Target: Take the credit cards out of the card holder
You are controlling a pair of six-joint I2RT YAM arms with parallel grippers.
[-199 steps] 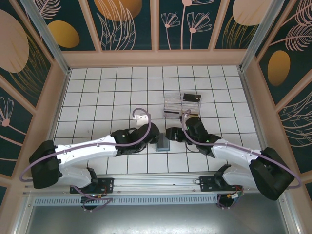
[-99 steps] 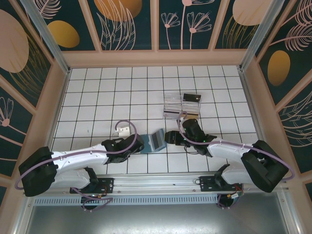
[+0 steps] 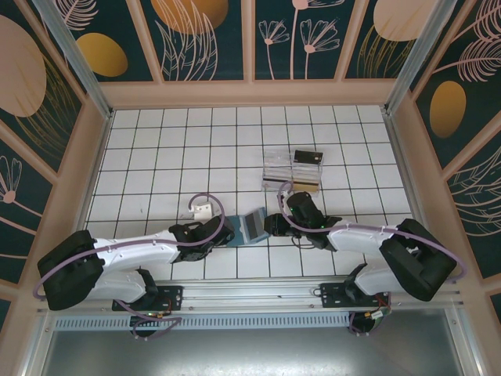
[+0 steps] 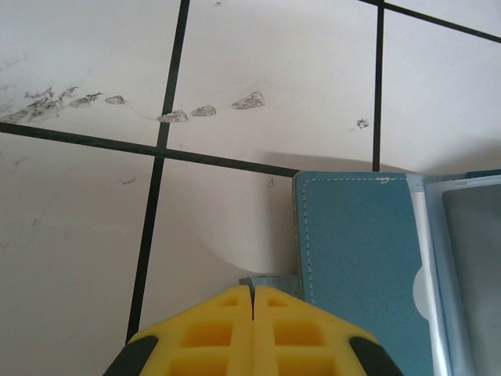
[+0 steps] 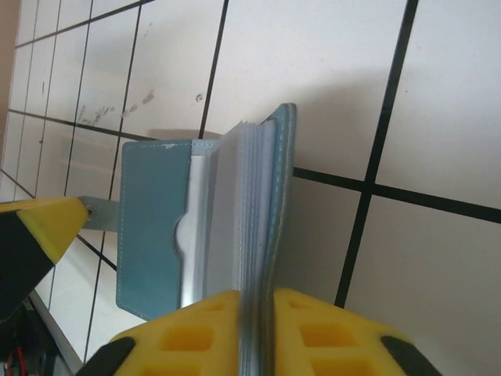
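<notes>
White tiles ruled with dark grout cover the table (image 3: 156, 149). We see the left arm (image 3: 133, 251) and the right arm (image 3: 362, 235) stretched low over its near part, reaching in towards each other. On the far side of the right pincer (image 3: 271, 225), well apart from it, stands a clear plastic box (image 3: 279, 166) with a black card (image 3: 308, 157) in its far right compartment.

Between the two pincers lies the card holder (image 3: 249, 225), slate-blue and opened at its crease. One panel lies flat on the tiles, inner face up, running from the left pincer (image 3: 225, 236) towards the right one. The other panel is raised on edge and sits inside the right pincer's grip.

From the right wrist, we find that pincer clamped on the raised panel together with a stack of clear sleeves (image 5: 235, 211). The yellow fingers (image 5: 329, 329) press on it from either side, and the holder rises straight ahead of them.

From the left wrist, we see the left pincer's fingers (image 4: 211, 329) pressed together with no gap. A small blue-grey tab (image 4: 270, 280) of the holder is nipped at their tips. The flat panel, edged in pale stitching, lies just ahead and to the right of those tips.

Grey smudges (image 4: 180, 113) mark the tile further ahead of the left pincer, apart from the holder.
</notes>
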